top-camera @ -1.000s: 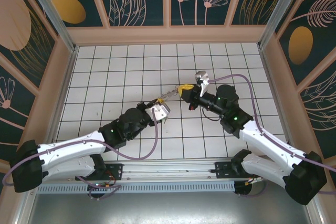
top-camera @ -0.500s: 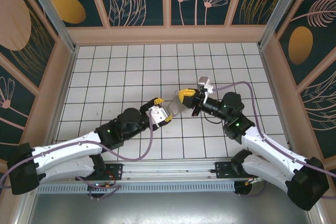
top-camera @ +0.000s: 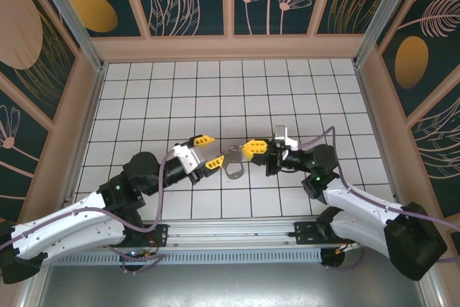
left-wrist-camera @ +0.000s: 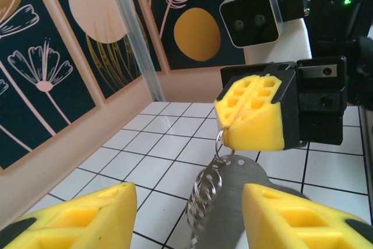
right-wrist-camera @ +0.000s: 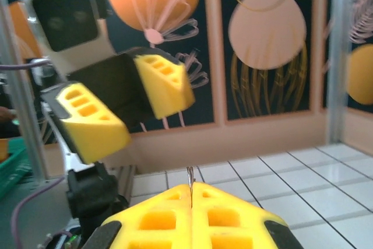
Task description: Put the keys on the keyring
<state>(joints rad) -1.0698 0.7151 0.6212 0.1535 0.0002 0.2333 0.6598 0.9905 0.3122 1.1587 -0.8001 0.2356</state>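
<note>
Your left fingers [left-wrist-camera: 81, 217] stand apart with nothing clamped between their yellow pads. In the left wrist view the bottom edge cuts them off, so you see only their upper faces. Seen from above, the left gripper [top-camera: 209, 151] is open and points across at the right one.

Just ahead of those spread tips hangs the keyring [left-wrist-camera: 239, 190], a flat grey plate with a cluster of small silvery rings [left-wrist-camera: 201, 193] along its near edge. Its lower end runs out of the picture between your two pads, so you cannot tell whether it reaches into the gap or stops just short of it. In the top view the keyring [top-camera: 231, 165] lies just beside the nearer left fingertip. That view does not settle whether the two touch, or whether the plate's low end rests on the tiled floor [top-camera: 144, 106].

Above the plate, a thin wire loop [left-wrist-camera: 221, 141] runs up into the seam of the right gripper [left-wrist-camera: 233, 135]. Its fingers are pressed together on that loop, carrying the keyring. In the right wrist view you see only a sliver of wire [right-wrist-camera: 190, 178] rising from the closed seam of the right fingers [right-wrist-camera: 157, 220]; the plate is hidden below them. Beyond them the left gripper [right-wrist-camera: 137, 109] faces you, blurred.
</note>
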